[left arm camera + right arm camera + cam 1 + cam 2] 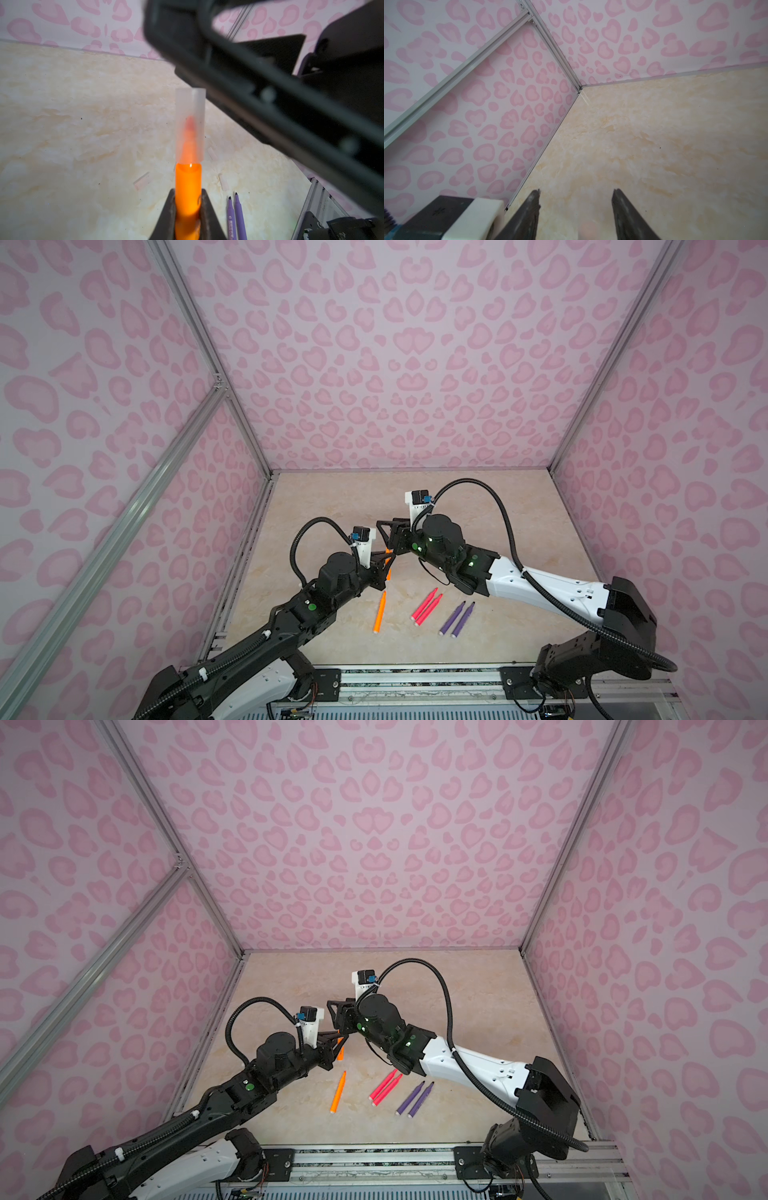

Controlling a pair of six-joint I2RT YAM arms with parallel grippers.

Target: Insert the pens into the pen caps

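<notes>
While the grippers nearly touch in both top views, the left gripper (pixel 383 561) clenches an orange pen (pixel 389 574). A spare orange pen (pixel 380 612) lies at six o'clock, with pink pens (pixel 427 608) and purple pens (pixel 457 619) toward four. The left wrist view shows a clear cap (pixel 190 124) seated over the held pen's tip. The right wrist view shows the right gripper (pixel 576 194) spread, grasping nothing.

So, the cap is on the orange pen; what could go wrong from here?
The clear cap sits over the tip of the orange pen in the left tool, but the right tool is open; if the cap is not pressed home, it may slip off.
The right tool is very close to the cap; pulling back could knock it loose.
</notes>
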